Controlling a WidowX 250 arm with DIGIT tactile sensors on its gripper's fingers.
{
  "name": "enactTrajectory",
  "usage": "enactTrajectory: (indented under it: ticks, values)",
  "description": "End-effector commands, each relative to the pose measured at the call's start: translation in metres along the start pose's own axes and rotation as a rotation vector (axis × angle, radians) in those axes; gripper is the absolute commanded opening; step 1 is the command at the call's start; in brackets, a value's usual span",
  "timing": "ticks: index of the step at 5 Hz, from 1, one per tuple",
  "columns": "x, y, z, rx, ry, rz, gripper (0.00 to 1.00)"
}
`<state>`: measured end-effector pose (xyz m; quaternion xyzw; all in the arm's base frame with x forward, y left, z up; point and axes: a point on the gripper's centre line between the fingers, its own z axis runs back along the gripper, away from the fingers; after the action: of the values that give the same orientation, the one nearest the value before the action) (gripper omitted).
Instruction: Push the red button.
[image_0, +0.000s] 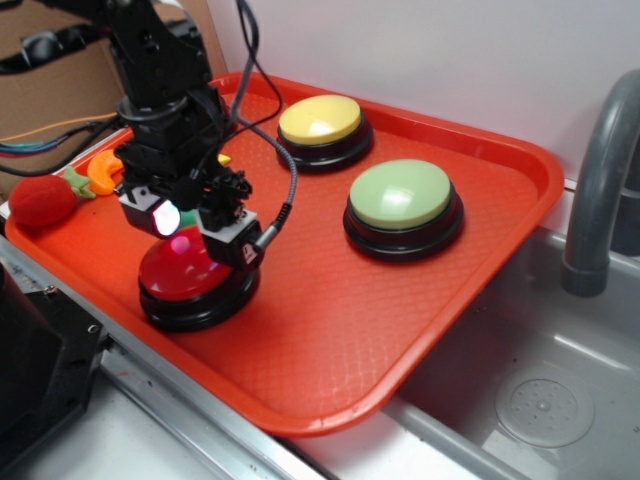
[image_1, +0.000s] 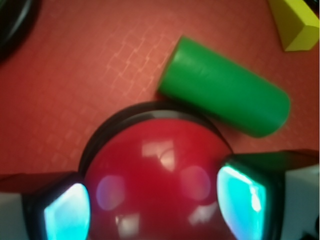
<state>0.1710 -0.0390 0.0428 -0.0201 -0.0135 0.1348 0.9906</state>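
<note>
At the far left of the exterior view a fuzzy red ball toy (image_0: 42, 200) lies at the edge of the orange tray (image_0: 330, 340), with a small orange and green piece (image_0: 98, 176) beside it, too small to identify. Next comes the red button (image_0: 185, 272), sitting in the near-left part of the tray on its black circular base (image_0: 200, 308). The tool (image_0: 198, 232) is directly over the dome, jaws spread apart with nothing between them. The wrist view shows its two glowing fingertips (image_1: 67, 214) flanking the dome; whether they already touch the glossy surface cannot be told.

The button (image_1: 155, 185) looks like hard, smooth plastic: stiff, slippery and rounded, so a contact off to one side would likely slide down the curve rather than depress it. It is not a thing to grasp. The best place to act on it is probably the crown of the dome, pressed straight down. The wide base should keep it from tipping, though on the textured tray the whole unit might shift if pushed at an angle. It seems sturdy enough for a firm press.

Just behind the button a green cylinder (image_1: 225, 92) lies on its side, close to the base rim, and a yellow block (image_1: 296, 22) sits farther off. Farther right on the tray stand the yellow button (image_0: 320, 122) and the green button (image_0: 401, 197), well apart from the red one. Beyond the tray's right edge are a grey sink basin (image_0: 540, 400) and a faucet (image_0: 595, 180).
</note>
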Motion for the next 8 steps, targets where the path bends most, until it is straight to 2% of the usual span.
enactTrajectory:
  ticks: [1, 2, 3, 4, 5, 6, 7, 8]
  values:
    - [-0.001, -0.001, 0.007, 0.020, -0.012, -0.033, 1.00]
    - [0.002, -0.002, 0.041, 0.039, -0.009, -0.087, 1.00]
    - [0.002, -0.003, 0.070, 0.065, 0.048, -0.139, 1.00]
    - [-0.003, -0.001, 0.080, 0.034, -0.006, -0.156, 1.00]
    - [-0.005, 0.000, 0.087, 0.019, -0.025, -0.162, 1.00]
    - [-0.009, 0.000, 0.097, 0.058, -0.040, -0.162, 1.00]
    - [-0.007, 0.001, 0.100, 0.044, 0.011, -0.187, 1.00]
    - [-0.008, 0.004, 0.107, 0.067, 0.029, -0.192, 1.00]
